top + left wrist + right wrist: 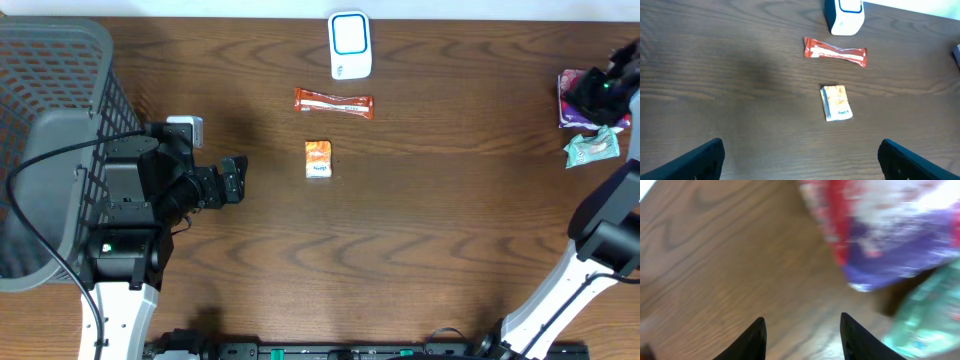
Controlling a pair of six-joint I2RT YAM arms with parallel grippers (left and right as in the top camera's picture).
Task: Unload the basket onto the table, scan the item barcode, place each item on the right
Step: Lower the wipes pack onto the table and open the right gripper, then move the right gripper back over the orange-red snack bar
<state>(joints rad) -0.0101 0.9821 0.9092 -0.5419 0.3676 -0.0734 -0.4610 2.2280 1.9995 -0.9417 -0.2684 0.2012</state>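
Midway along the counter [450,250], the orange packet [317,159] lies ahead of the nearer left end effector [236,179], spread wide and empty, its long axis crosswise to that reach. The right end effector [606,86], fingers parted on nothing, hovers beside the purple packet [570,105].

Left arm [130,215] and right arm [600,240] show white links, black joint housings, black tapered fingers [752,340], and a black cable [70,150] trailing behind the left pincer [240,177].
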